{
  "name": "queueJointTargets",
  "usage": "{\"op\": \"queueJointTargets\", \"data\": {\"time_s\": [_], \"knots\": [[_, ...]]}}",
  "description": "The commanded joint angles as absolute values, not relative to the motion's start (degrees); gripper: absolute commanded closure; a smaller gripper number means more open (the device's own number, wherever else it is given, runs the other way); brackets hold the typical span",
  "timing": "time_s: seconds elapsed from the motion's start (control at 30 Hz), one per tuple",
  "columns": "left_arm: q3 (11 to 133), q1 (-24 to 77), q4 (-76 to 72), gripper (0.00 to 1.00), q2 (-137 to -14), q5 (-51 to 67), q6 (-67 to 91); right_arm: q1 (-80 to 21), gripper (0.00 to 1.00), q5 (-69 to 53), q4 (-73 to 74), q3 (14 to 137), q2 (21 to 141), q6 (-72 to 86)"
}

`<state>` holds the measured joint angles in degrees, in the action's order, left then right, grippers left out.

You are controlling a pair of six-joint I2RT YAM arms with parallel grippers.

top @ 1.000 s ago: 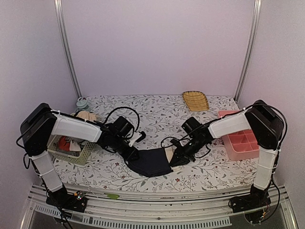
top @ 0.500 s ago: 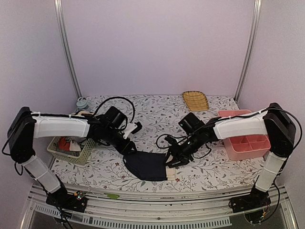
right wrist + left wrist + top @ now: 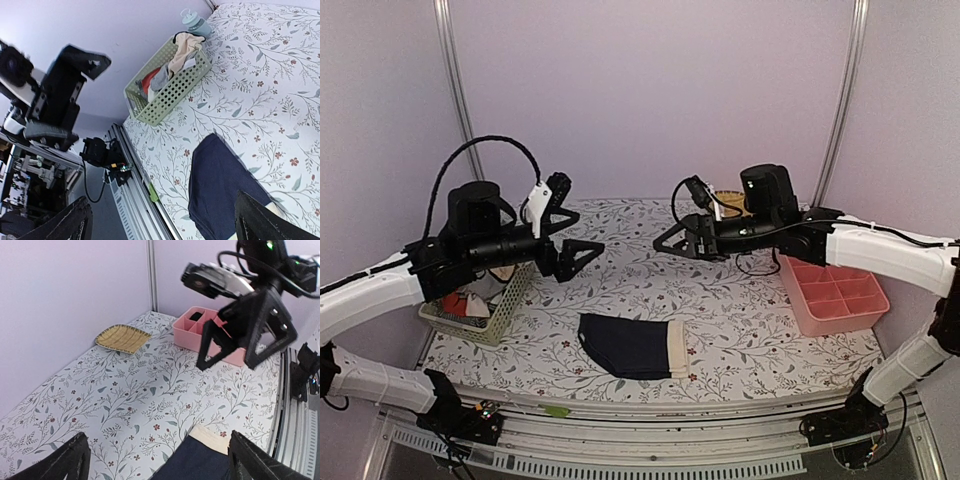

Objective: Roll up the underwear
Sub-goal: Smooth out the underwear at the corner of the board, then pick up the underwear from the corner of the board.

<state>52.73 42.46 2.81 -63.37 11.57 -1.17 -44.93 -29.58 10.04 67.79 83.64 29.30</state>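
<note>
- Left gripper [image 3: 582, 258]: jaws spread wide with nothing between them, raised well above the table [image 3: 740, 330].
- Right gripper [image 3: 672, 243]: also spread wide and empty, raised, facing the left gripper across a gap.
- Underwear [image 3: 625, 345]: dark briefs with a beige band [image 3: 676, 350] at the end on the right gripper's side. They lie flat on the table, below both grippers and nearer the arm bases. Neither gripper touches them.
- Step in hand, as judged: the garment lies as a flat strip with no turn of a roll visible, so rolling has not yet begun.
- Next move calls for both grippers to descend to one short end, pinch that edge near its two corners, and turn it over evenly along the strip. An uneven pinch would likely skew the roll.
- Farther out:
  - A green basket [image 3: 505, 315] holding more garments sits outward of the left gripper.
  - A pink divided tray [image 3: 810, 315] sits outward of the right gripper.
  - A woven dish [image 3: 122, 337] lies beyond the right gripper, by the back wall.
</note>
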Motion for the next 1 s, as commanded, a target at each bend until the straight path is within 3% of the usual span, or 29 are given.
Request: {"op": "queueJointTargets", "data": {"time_s": [0.0, 0.17, 0.3, 0.43, 0.57, 0.8, 0.97], "knots": [[47.96, 47.22, 3.84, 0.04, -63.97, 13.07, -10.68, -38.75, 0.03, -48.33, -2.0, 65.66, 92.7, 36.55], [35.53, 63.05, 3.42, 0.05, -62.68, -0.12, -19.64, -41.82, 0.28, -51.15, 4.9, 65.86, 98.43, 33.75], [32.27, 68.68, 2.61, 0.16, -66.39, -2.5, -22.42, -44.73, 0.43, -50.14, 8.8, 65.27, 102.17, 32.05], [31.94, 71.82, 0.78, 0.35, -72.5, -2.78, -25.17, -46.65, 0.55, -47.92, 10.53, 64.34, 106.15, 30.77], [32.67, 72.97, -1.32, 0.47, -77.9, -5.02, -27.19, -46.67, 0.65, -46.34, 11.17, 64.03, 109.11, 30.6], [32.87, 73.36, -6.92, 0.54, -83.67, -8.56, -30.78, -46.68, 0.87, -45.05, 11.94, 64.37, 113.09, 29.21], [33.47, 73.32, -9.27, 0.56, -88.07, -10.39, -33.18, -46.67, 0.93, -44.78, 11.71, 63.78, 115.0, 28.93]]}}
